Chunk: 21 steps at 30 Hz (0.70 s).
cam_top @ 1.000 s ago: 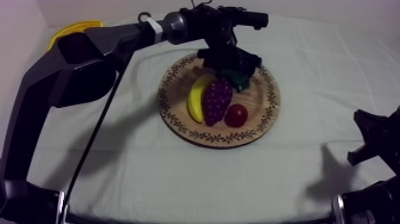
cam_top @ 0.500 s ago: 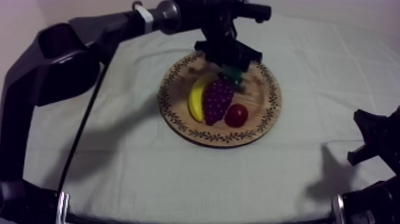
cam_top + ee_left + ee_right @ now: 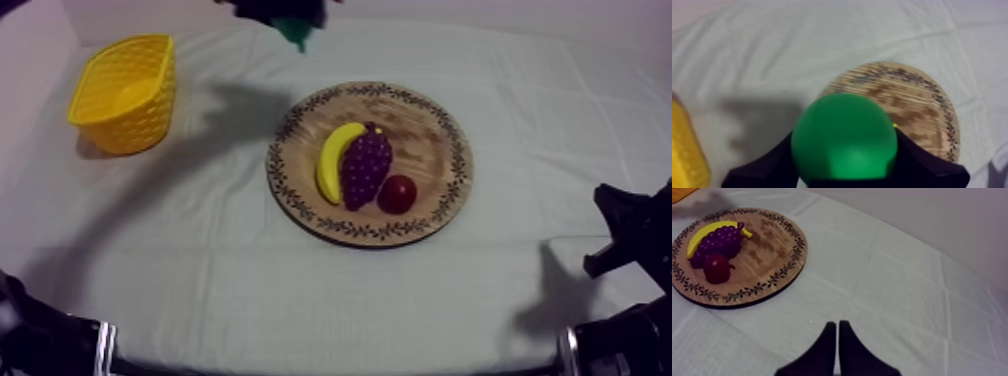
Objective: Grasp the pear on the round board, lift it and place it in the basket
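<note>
Pear (image 3: pixel 843 131), pinched in left gripper (image 3: pixel 844 152), aloft beyond wooden board (image 3: pixel 440 120), apart from yellow basket (image 3: pixel 120 95); right gripper (image 3: pixel 836 325), fingers pressed together on nothing, facing the board.

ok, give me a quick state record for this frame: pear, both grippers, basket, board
pear: held in the air, off the wooden board, not yet over the yellow basket
left gripper: shut on pear
right gripper: shut on nothing, low over the cloth, apart from the board
yellow basket: at my left, nothing visible inside
wooden board: holds banana, bunch of grapes, small red fruit
left to do: carry to basket, release
</note>
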Each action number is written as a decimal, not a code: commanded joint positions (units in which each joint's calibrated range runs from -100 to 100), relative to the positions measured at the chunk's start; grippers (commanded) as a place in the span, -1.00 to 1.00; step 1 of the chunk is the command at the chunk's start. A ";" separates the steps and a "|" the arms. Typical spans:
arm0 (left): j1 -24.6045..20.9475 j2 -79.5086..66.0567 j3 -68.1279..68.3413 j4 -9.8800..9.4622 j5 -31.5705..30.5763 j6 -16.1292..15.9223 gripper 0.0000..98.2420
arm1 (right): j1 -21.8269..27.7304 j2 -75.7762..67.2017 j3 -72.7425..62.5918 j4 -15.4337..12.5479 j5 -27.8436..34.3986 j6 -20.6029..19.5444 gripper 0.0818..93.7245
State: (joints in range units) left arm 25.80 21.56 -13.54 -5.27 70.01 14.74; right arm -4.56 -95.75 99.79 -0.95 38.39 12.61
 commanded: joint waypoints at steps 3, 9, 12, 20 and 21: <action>-7.28 -12.25 9.10 -1.03 0.15 -1.26 0.02 | -0.03 -0.01 -0.01 0.00 0.00 0.01 -0.99; -16.92 -17.11 15.41 -1.07 -1.86 -5.21 0.06 | -0.04 -0.01 -0.01 0.00 0.00 0.01 -0.99; -20.63 -16.70 16.71 -1.14 -2.72 -7.36 0.07 | -0.04 -0.01 -0.01 0.00 0.00 0.01 -0.99; -25.73 -12.20 19.19 -0.58 -6.51 -11.68 0.27 | -0.04 -0.01 -0.01 0.00 0.00 0.01 -0.99; -26.13 -11.53 19.31 -0.27 -6.71 -12.34 0.34 | -0.04 -0.01 -0.01 0.00 0.00 0.01 -0.99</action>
State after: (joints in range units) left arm 0.61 9.31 5.72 -5.76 63.54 3.51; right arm -4.56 -95.75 99.79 -0.95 38.39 12.61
